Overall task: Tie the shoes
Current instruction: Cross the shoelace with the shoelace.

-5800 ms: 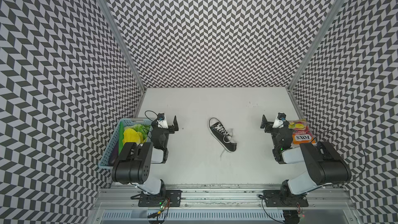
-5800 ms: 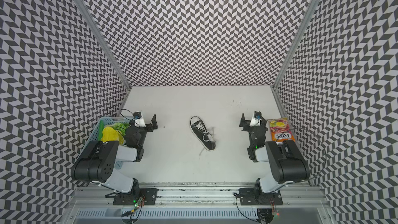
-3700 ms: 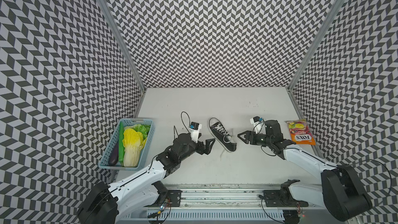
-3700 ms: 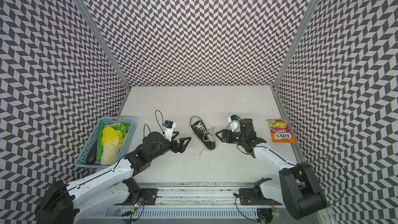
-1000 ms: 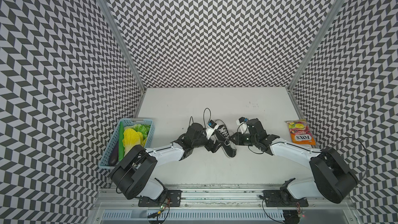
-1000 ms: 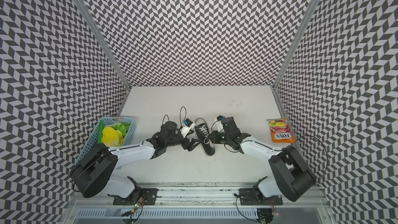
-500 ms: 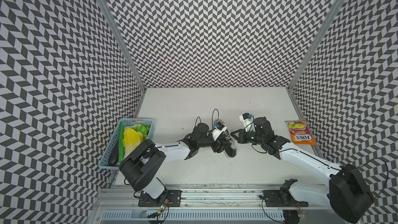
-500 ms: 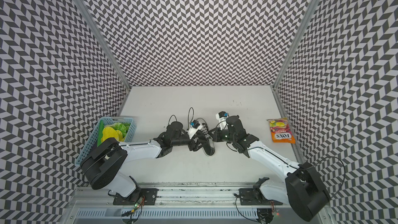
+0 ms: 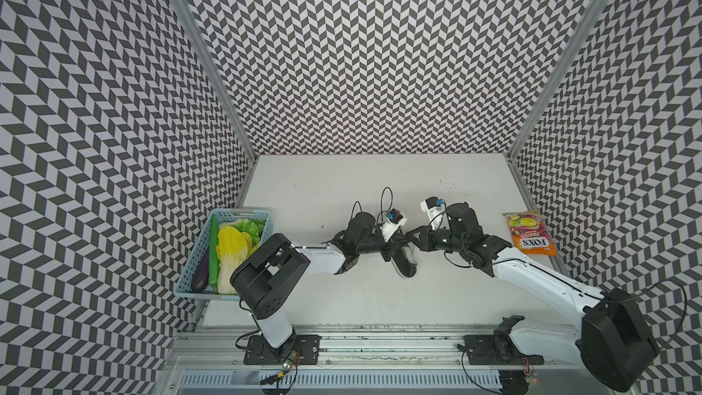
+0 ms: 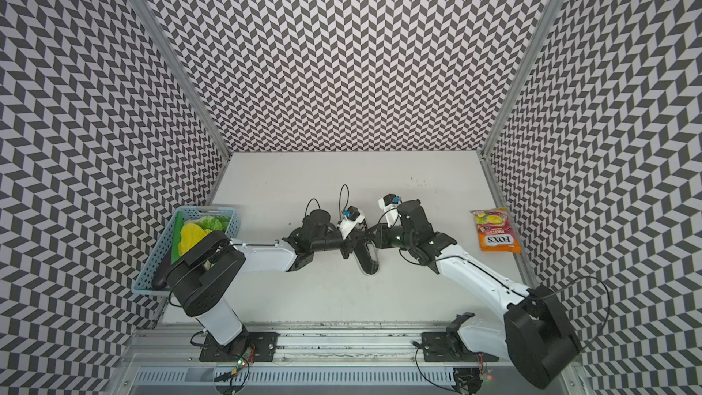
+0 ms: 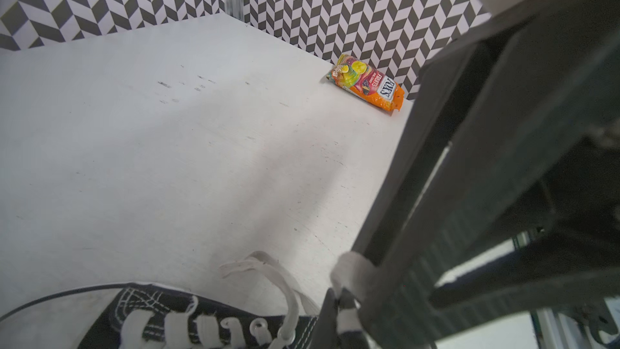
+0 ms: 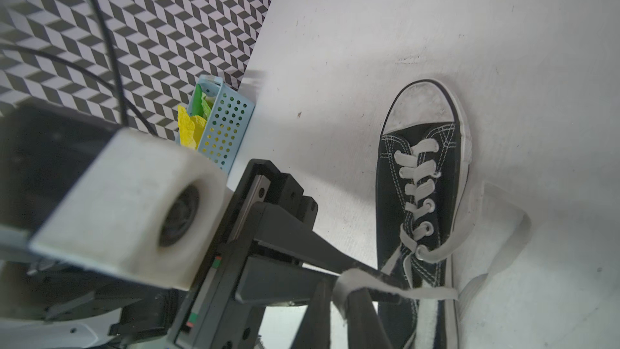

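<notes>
The white surface (image 9: 342, 191) carries a blue basket (image 9: 243, 211) at its 9 o'clock edge. The black shoe (image 9: 405, 262) lies near the middle, heel toward 5 o'clock. An orange snack packet (image 9: 532, 237) sits at 3 o'clock. Beside the shoe's top eyelets, the left claw (image 12: 379, 275) is clamped tight on a white lace (image 12: 432, 292). The right claw (image 12: 339, 293) stands narrowly parted around that lace.
</notes>
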`<state>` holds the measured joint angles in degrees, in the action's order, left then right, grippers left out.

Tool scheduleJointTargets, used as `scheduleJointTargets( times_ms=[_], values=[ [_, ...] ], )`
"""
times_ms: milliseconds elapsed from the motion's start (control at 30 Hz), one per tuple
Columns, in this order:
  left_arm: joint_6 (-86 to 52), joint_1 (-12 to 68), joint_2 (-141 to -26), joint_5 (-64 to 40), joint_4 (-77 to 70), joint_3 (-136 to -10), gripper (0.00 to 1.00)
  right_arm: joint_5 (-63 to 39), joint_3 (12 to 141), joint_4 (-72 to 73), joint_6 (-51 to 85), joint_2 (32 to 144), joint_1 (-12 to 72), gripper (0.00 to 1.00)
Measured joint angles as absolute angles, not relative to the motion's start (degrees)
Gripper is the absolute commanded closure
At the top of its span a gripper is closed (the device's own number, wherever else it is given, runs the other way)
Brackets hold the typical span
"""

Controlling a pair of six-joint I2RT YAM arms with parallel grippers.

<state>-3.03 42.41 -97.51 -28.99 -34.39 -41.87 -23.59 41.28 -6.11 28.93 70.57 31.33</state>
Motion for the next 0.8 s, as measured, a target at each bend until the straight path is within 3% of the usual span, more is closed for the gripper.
scheduleJointTargets(
  times_ms=[100, 200, 500, 800],
  values=[
    [-3.07, 42.30, -95.22, -27.66, -33.80, -40.32, 1.00, -20.91, 42.15, -6.61, 27.31, 70.15, 31.33, 0.41],
    [-3.40, 41.76, -93.01, -27.07, -32.95, -39.20, 1.00, -17.67, 40.47, -5.28, 25.19, 67.09, 31.33, 0.35],
    [-5.69, 38.85, -90.94, -28.73, -31.07, -38.04, 1.00, -15.88, 18.98, 8.95, 17.72, 51.57, 31.44, 0.37],
    [-6.07, 38.72, -90.96, -31.18, -28.99, -38.46, 1.00, -17.61, 16.99, 19.05, 12.29, 56.90, 32.51, 0.40]
  ],
)
